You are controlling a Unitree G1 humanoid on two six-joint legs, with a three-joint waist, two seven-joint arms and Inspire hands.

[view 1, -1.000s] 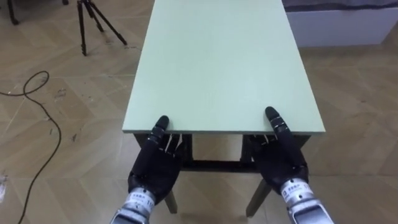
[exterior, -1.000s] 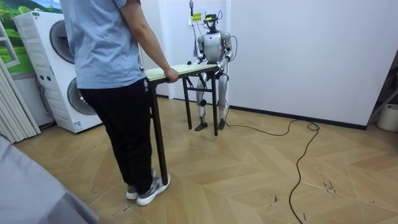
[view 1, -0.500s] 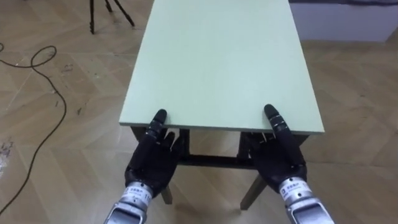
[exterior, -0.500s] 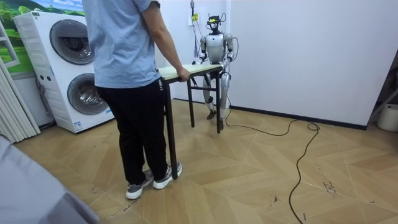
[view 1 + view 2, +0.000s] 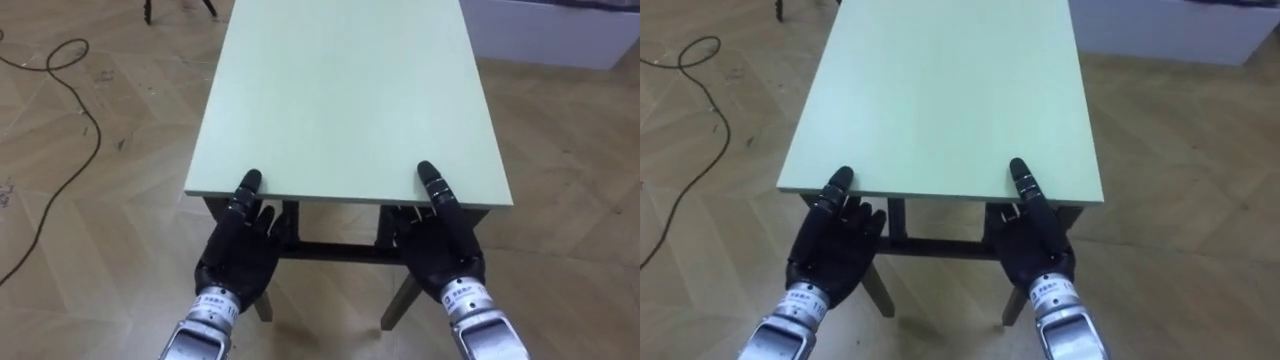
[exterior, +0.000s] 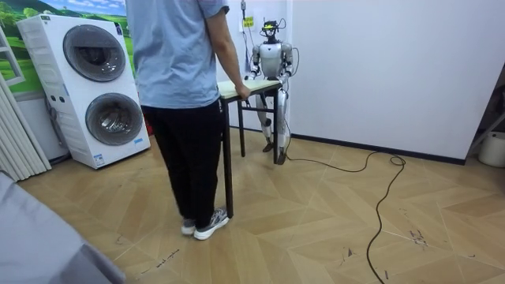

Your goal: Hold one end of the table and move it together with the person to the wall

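A pale green table (image 5: 350, 90) with dark legs stretches away from me, and I hold its near short edge. My left hand (image 5: 238, 255) grips the left corner, thumb on top and fingers under the board. My right hand (image 5: 440, 250) grips the right corner the same way. In the room view a person (image 6: 185, 79) in a blue shirt and black trousers stands at the far end of the table (image 6: 256, 85), with one hand (image 6: 243, 92) on its edge. The table hangs between us, close to the white wall behind me.
A dark cable (image 5: 50, 70) snakes over the wooden floor on my left. A white low block (image 5: 560, 35) lies past the table's far right corner. Two stacked washing machines (image 6: 87, 87) stand at the room view's left. The same cable (image 6: 379, 205) crosses the floor at that view's right.
The person has stepped towards me and the table has come along. I have walked backwards towards the wall. Both hands keep their grip on the edge.
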